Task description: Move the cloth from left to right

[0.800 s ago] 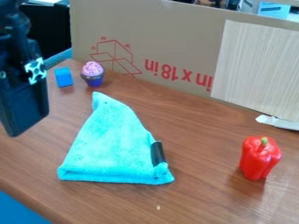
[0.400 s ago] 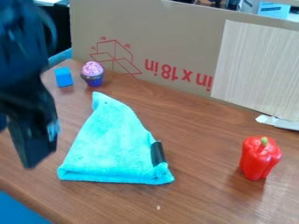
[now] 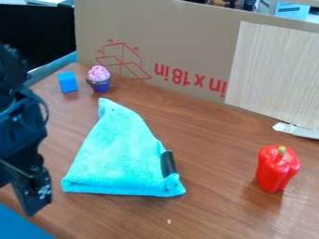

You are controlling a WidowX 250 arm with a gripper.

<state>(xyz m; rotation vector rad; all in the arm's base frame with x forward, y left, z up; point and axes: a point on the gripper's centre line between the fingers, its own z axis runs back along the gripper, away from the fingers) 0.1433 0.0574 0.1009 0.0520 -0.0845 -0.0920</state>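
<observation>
The gripper [image 3: 28, 198] hangs at the left edge of the camera view, to the left of the cloth and apart from it. One black finger points down near the cloth's lower left corner; the rest of the gripper is cut off by the view's edge. A turquoise cloth [image 3: 118, 156] lies folded in a rough triangle on the wooden table, left of the middle. Its narrow tip points to the back, and a black tag lies on its right side.
A red pepper [image 3: 276, 169] stands at the right. At the back left are a blue block [image 3: 68, 82] and a toy cupcake [image 3: 98, 79]. A cardboard panel [image 3: 187, 56] rises along the table's back, with a pale wood-grain board [image 3: 274, 74] against it.
The gripper has come down and toward the front along the left edge of the view. The cloth and the other objects have stayed in place.
</observation>
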